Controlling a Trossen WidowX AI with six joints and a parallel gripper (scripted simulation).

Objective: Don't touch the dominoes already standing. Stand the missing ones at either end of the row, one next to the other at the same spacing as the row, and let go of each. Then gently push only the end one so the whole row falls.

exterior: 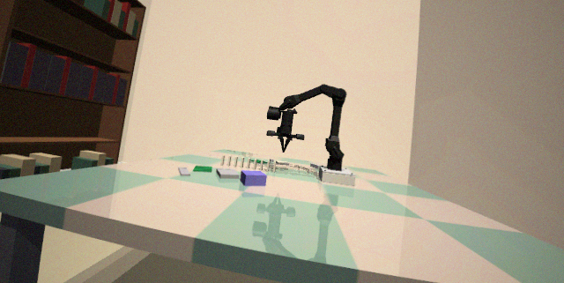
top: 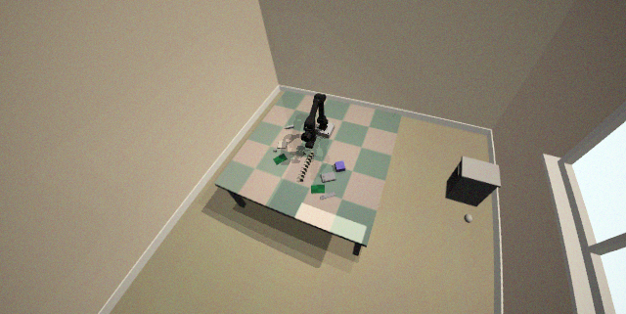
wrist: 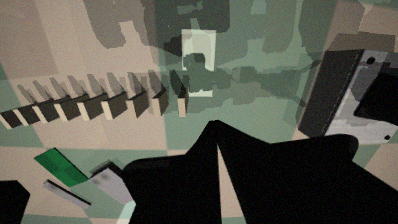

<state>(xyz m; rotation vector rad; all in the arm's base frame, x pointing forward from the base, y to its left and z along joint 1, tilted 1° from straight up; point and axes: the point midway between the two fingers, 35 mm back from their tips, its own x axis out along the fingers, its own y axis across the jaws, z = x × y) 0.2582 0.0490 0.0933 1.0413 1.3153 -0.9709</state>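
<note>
Several thin dominoes [top: 306, 166] [exterior: 236, 161] [wrist: 141, 104] stand upright in one straight row. The end domino nearest the robot base [wrist: 182, 106] stands upright, with a gap to its neighbour that looks like the other gaps. The far end of the row shows at the left edge of the wrist view; no domino lies fallen there. My gripper [top: 309, 146] [exterior: 284, 151] [wrist: 213, 125] is shut and empty, fingertips together. It points down, well above the table near the base-side end of the row, touching nothing.
The robot's white base [top: 327, 130] [exterior: 337, 176] is beyond that end. To one side are a purple box [top: 339, 166] [exterior: 253, 178], a grey box [top: 329, 177] [exterior: 227, 174], a green flat piece [top: 318, 189] [exterior: 203, 168] [wrist: 61, 166] and a grey tool [top: 328, 197]. Another green piece [top: 280, 158] lies opposite.
</note>
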